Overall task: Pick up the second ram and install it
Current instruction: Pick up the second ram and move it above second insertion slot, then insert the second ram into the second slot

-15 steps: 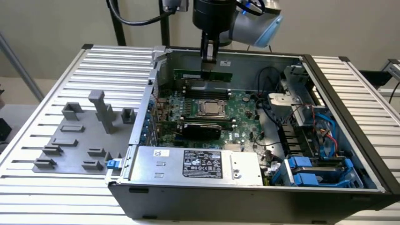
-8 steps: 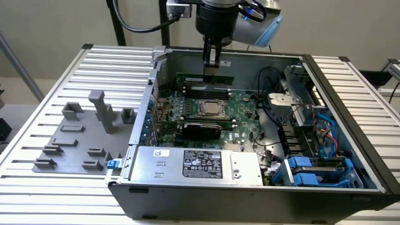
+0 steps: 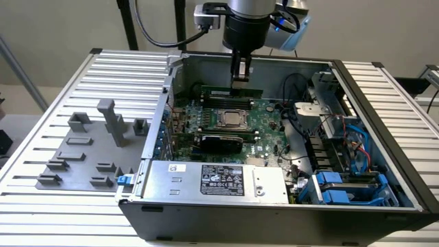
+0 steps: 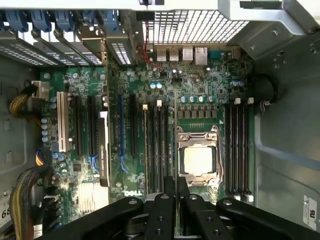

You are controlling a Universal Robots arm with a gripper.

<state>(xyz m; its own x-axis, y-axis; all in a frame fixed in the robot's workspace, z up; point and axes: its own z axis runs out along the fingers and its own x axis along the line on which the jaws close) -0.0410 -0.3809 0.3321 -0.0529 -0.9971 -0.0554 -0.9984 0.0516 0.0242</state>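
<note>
Several grey plastic fixture blocks (image 3: pixel 113 126) stand on a slatted aluminium table (image 3: pixel 69 216) at the exterior view's left, just beside an open black computer case (image 3: pixel 274 221). At the case's near corner lies a silver power supply box (image 3: pixel 164 180) bearing a black-and-white rating label (image 3: pixel 221 180) whose print is too small to read. Beyond it the green motherboard (image 3: pixel 268 123) lies flat in the case, with a metal-framed processor socket (image 3: pixel 233 119) near its middle.

Above the socket's far side, the arm's black gripper (image 3: pixel 239 80) reaches straight down into the case. Its two fingers stand close together with only a thin gap, and they appear to pinch the upper edge of a thin green memory stick (image 3: pixel 223 91) with black chips. The stick lies lengthwise across the board, level, over the row of slots between the socket and the case's back wall. Whether it is seated in a slot cannot be told.

From the wrist view, the gripper (image 4: pixel 176 181) shows its fingers pressed nearly together over the board (image 4: pixel 200 85), beside the socket (image 4: pixel 198 160). Banks of black memory slots (image 4: pixel 157 150) flank the socket on both sides. White lettering reading "DELL" (image 4: pixel 134 192) is printed on the board near the fingers. A white sticker (image 4: pixel 311 212) on the case wall carries writing that cannot be read.

At the exterior view's right, red and blue cables (image 3: pixel 357 139) run above blue plastic drive carriers (image 3: pixel 340 188).
</note>
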